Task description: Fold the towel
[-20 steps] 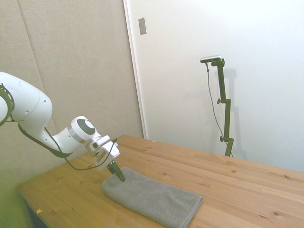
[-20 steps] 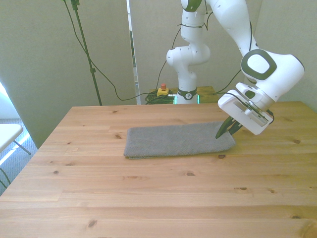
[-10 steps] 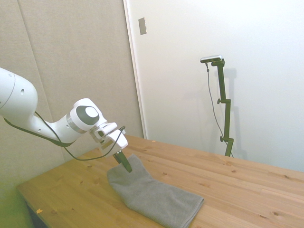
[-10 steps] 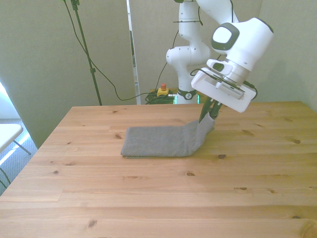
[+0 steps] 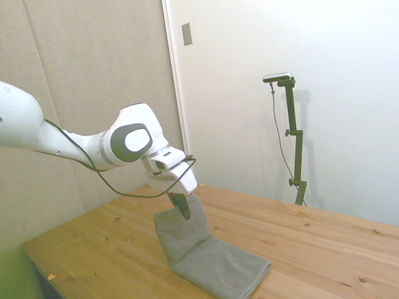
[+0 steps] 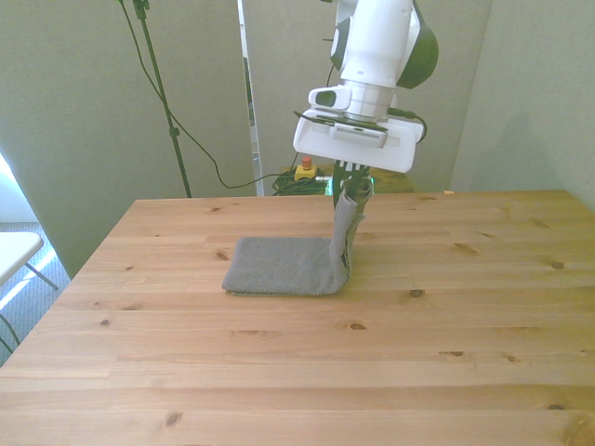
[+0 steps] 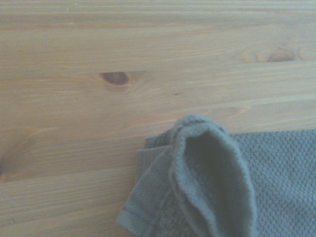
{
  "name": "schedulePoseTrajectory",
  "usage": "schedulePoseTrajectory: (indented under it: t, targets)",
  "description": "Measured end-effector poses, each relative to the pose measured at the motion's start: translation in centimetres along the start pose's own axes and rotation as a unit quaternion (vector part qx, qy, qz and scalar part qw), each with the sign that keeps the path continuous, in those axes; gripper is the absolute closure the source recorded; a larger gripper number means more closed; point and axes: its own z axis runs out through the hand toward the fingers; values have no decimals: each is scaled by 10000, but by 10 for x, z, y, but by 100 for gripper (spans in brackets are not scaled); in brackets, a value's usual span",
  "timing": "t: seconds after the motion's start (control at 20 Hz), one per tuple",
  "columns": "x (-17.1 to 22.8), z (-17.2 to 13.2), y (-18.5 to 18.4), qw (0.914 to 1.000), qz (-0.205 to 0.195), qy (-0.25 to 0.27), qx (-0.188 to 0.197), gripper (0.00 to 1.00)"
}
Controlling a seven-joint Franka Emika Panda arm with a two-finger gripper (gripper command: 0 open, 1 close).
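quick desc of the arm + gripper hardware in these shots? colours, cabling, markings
White glossy arm of rounded segments, with a dark grey round cap on the wrist joint. A thin black cable loops loose from the arm to the hand. The gripper has a boxy white body and short dark fingers. No readable markings.

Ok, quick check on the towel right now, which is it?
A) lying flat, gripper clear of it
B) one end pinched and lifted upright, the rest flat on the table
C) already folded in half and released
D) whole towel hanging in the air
B: the gripper is shut on one end of the towel, which rises nearly upright from the table, while the remaining length lies flat on the wood.
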Motion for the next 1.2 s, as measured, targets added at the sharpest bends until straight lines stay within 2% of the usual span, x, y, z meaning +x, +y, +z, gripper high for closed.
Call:
schedulePoseTrajectory:
  t: [0.15,0.4,0.75,0.9,0.95,1.2]
  targets:
    - [28,-5,21,9997,175,-78,143,100]
    - [55,-3,49,9991,384,-86,124,100]
    - [89,25,84,9971,668,-313,192,100]
    - [108,47,94,9964,706,-446,167,100]
    - [113,55,95,9961,727,-478,131,0]
    - [131,88,95,9948,831,-576,-75,0]
